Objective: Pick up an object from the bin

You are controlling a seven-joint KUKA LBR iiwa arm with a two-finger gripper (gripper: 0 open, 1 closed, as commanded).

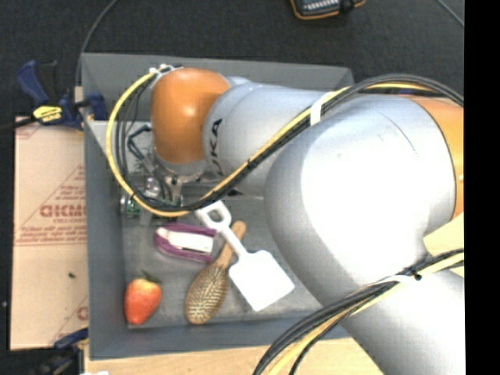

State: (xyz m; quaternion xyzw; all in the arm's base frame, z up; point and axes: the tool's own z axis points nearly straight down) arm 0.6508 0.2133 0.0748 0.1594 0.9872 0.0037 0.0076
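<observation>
My gripper (151, 183) is low in the bin's left half, under the arm's wrist, and shows as a dark metal body among cables. Just below and to its right lies a purple and white oblong thing (184, 242), flat on the bin floor. A white plastic spatula (251, 270) lies slantwise beside it, handle end pointing up towards the gripper. Under the spatula's handle lies a wooden hairbrush (208, 292), bristles up. I see nothing between the fingers.
A red-orange toy fruit (141, 300) sits in the bin's near left corner. The bulky arm covers the bin's right half and far side. Bare bin floor shows along the left wall, below the gripper.
</observation>
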